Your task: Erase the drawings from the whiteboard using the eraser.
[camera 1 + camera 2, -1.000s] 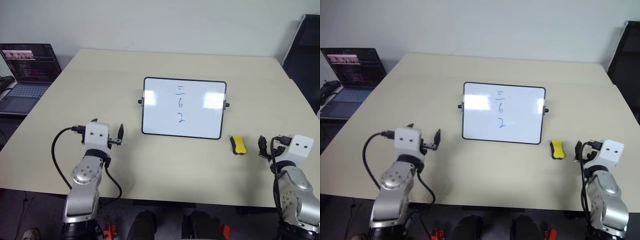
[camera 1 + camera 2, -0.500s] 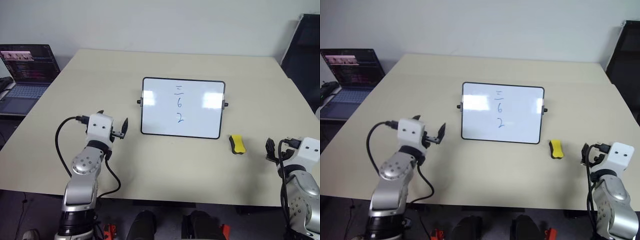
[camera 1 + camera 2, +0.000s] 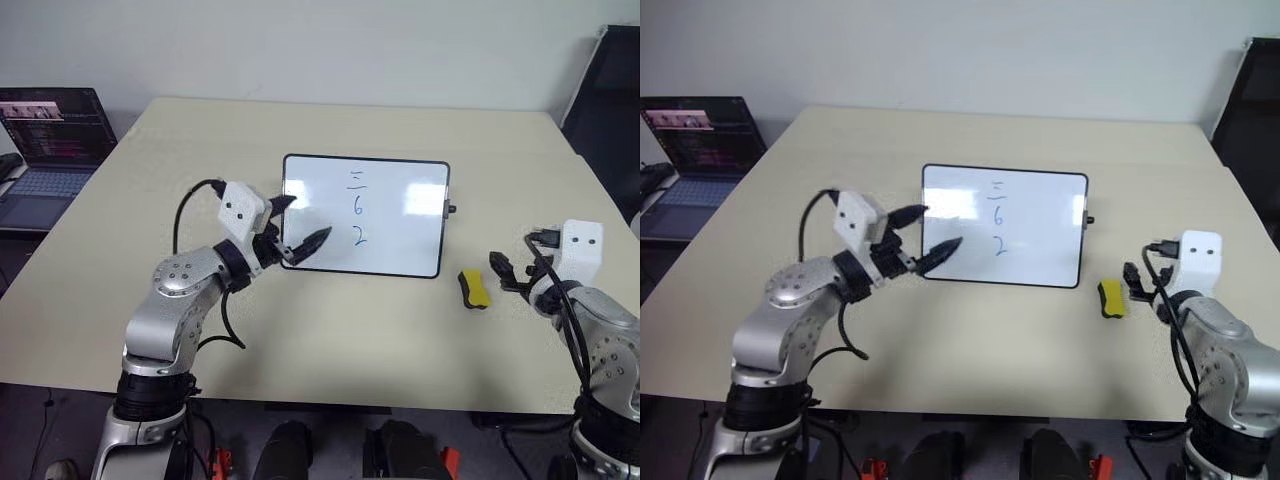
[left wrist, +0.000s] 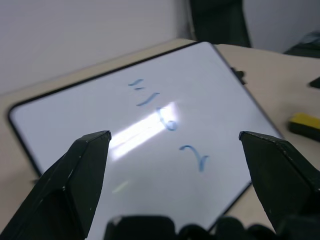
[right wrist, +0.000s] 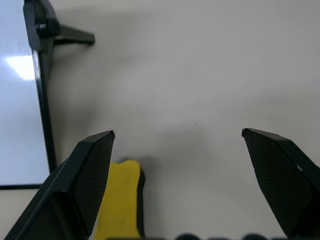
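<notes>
A: Left eye view: where are the whiteboard (image 3: 365, 215) and eraser (image 3: 473, 288)?
B: Whiteboard at mid-surface (image 3: 330, 330), drawings (image 3: 359, 208) intact; eraser flat beside its right corner.
A: Grippers?
B: Left gripper (image 3: 298, 222) spread over the board's left edge. Right gripper (image 3: 504, 271) spread, near the eraser, not touching.

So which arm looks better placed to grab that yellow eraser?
The right. Its open right gripper hangs just beside the eraser, while the left gripper is over the whiteboard.

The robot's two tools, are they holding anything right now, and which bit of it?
Nothing is held. The left tool is open over the whiteboard, and the right tool is open near the yellow eraser, which lies on the table.
</notes>
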Available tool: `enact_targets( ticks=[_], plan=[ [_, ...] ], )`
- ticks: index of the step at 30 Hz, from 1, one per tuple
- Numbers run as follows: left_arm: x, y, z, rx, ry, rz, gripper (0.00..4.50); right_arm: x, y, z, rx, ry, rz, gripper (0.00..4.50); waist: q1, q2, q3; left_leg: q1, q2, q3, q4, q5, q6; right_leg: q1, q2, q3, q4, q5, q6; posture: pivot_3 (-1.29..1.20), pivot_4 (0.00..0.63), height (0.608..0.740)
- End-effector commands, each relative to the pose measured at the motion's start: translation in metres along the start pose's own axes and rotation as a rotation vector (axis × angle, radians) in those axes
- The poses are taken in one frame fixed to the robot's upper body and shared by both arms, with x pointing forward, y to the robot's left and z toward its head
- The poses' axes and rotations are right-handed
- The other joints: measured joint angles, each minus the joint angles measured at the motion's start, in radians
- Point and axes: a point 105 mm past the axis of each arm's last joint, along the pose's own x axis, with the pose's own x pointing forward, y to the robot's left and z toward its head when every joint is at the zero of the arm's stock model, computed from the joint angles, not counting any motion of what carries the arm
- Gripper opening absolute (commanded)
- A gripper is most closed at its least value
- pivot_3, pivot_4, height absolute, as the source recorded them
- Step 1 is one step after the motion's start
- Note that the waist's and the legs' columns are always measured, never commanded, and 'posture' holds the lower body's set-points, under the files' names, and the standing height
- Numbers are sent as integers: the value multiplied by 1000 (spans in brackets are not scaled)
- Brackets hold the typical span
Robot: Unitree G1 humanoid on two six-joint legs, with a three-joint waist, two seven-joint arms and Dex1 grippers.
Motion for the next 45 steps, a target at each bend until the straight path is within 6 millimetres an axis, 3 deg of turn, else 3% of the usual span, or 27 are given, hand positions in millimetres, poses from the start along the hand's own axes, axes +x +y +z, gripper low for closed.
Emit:
enact_targets(
  ticks=[1, 6, 15, 20, 25, 39, 45],
  plan=[
    [2, -25, 19, 8, -47, -192, 4500, -7, 8, 12, -1, 0, 10, 4475, 0, 0, 0, 0, 0, 0, 0, 0, 0, -1, 0, 0, 0, 0, 0, 0, 150, 740],
    [0, -47, 10, 14, 12, -449, 4500, -5, 20, 12, -29, 61, 52, 4475, 0, 0, 0, -1, 0, 0, 0, 0, 0, -1, 0, 0, 0, 0, 0, 0, 150, 740],
    [2, -55, -6, 53, 12, -601, 4500, -4, 21, -2, -61, 120, 72, 4475, 0, 0, 0, -3, 0, -1, 0, 0, 0, -3, 0, -1, 0, 0, 0, 0, 150, 740],
    [-7, -70, -32, 93, 71, -736, 4500, 0, 25, -12, -40, 163, 87, 4475, -3, 1, 0, -3, 0, -1, 0, 0, 0, -3, 0, 0, 0, 0, 0, 0, 150, 740],
    [-3, -71, -41, 128, 64, -749, 4500, 6, 26, -18, -26, 202, 91, 4475, 0, 1, 0, -4, 0, -2, 1, 0, 0, -3, 0, -1, 0, 0, 0, 0, 150, 740],
    [3, -50, -43, 203, 24, -610, 4500, 19, 22, -25, 7, 271, 71, 4475, -1, 1, 0, -4, 0, -2, 1, 0, 1, -3, 0, -1, 0, 0, 0, 0, 150, 740],
    [6, -52, -38, 179, 4, -596, 4500, 22, 23, -25, 17, 280, 65, 4475, -1, 1, 0, -4, 0, -2, 1, 0, 1, -3, 0, -2, 0, 0, 0, 0, 150, 740]
  ],
)
